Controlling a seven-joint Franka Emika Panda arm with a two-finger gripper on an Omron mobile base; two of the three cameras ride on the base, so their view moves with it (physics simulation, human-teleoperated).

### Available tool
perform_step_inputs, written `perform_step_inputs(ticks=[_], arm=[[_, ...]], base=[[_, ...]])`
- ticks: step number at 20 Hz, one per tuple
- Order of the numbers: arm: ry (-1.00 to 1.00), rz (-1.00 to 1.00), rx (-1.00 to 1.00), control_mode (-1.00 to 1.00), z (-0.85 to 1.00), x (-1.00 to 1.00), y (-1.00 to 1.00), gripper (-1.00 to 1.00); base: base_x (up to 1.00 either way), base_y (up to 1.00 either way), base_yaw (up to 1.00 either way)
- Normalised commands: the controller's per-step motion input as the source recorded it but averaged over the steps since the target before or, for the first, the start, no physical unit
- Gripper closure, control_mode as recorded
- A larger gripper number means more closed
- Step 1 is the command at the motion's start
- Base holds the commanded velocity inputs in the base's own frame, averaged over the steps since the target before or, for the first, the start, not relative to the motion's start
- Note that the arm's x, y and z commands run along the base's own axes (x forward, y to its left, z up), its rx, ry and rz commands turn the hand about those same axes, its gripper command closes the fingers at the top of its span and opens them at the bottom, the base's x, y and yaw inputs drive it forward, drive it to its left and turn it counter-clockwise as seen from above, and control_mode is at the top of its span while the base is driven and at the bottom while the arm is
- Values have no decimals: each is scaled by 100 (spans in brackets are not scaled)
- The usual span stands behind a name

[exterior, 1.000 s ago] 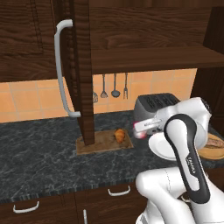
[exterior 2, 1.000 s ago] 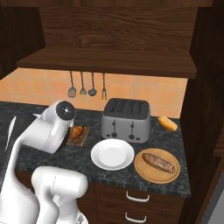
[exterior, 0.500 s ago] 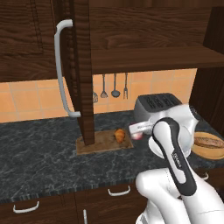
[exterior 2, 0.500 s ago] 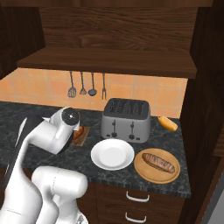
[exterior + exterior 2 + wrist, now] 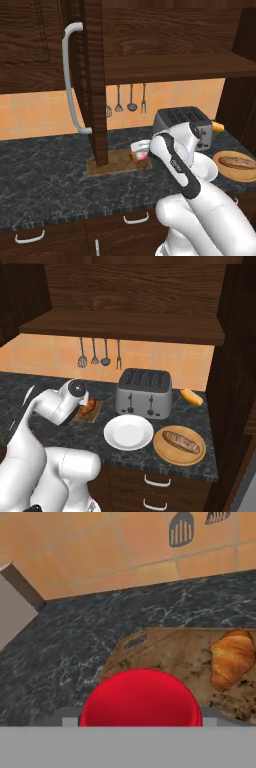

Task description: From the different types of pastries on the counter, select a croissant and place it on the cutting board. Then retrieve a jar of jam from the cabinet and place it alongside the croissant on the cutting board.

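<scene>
My gripper (image 5: 140, 151) is shut on the jar of jam (image 5: 142, 156) and holds it just above the cutting board (image 5: 117, 164), at its right end. Looking along the hand, the jar's red lid (image 5: 141, 697) sits low in the middle and hides the fingertips. The brown stained cutting board (image 5: 170, 652) lies beyond it, and the golden croissant (image 5: 232, 657) rests on the board's right part. From the right base view the croissant (image 5: 89, 407) lies on the board (image 5: 97, 405) right beside my hand. The cabinet door (image 5: 94, 80) stands open, edge-on, above the board's left end.
A silver toaster (image 5: 144, 392) stands to the right of the board. In front of it are a white plate (image 5: 128, 432) and a round wooden disc (image 5: 200, 453) carrying the long brown loaf (image 5: 181, 441). Utensils (image 5: 100, 353) hang on the tiled wall.
My hand has carried the jar leftward from in front of the toaster to over the cutting board's right end, next to the croissant. The base views have not shifted.
</scene>
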Motion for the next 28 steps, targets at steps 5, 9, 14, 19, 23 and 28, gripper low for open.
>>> perform_step_inputs(ticks=[5, 9, 14, 19, 23, 28], arm=[[1, 0, -5, -100, -67, 52, 12, 100], [0, 0, -3, -100, -48, 51, 23, 100], [1, 0, 0, -100, -4, 23, 23, 100], [2, 0, -3, -100, 0, 8, 3, 100], [-1, -1, -8, -100, 0, 34, 20, 100], [-4, -1, -10, -100, -4, 30, 20, 100]], base=[[0, 0, 0], [0, 0, 0], [0, 0, 0], [0, 0, 0], [0, 0, 0], [0, 0, 0]])
